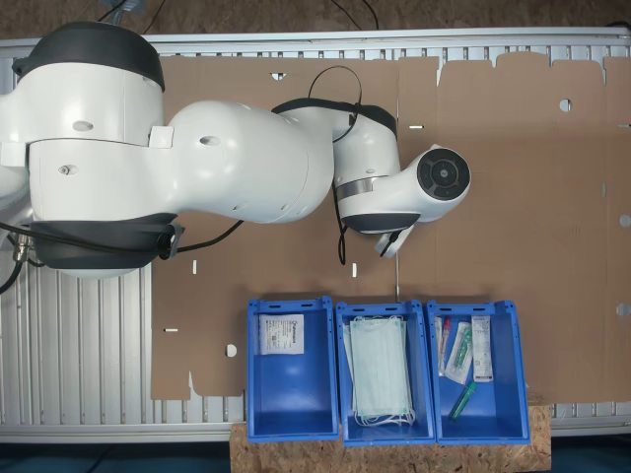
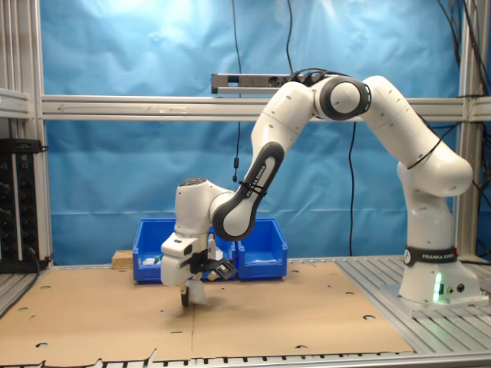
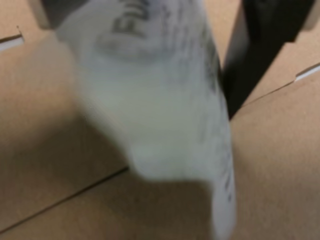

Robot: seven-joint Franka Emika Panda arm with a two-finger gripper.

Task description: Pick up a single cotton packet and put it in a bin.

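The pincer (image 2: 186, 294) grips a white cotton packet (image 2: 193, 291) just above the cardboard-covered worktop (image 2: 268, 322). Three blue bins (image 1: 291, 370) stand nearby.

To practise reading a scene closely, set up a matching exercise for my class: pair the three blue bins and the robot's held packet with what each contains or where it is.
Column A
1. bin at the first exterior view's left
2. middle bin
3. bin at the first exterior view's right
4. cotton packet

Column B
a. pale green face masks
b. held between the jaws of the gripper, above the cardboard
c. one white printed packet
d. long narrow wrapped items

Pairs: 1-c, 2-a, 3-d, 4-b
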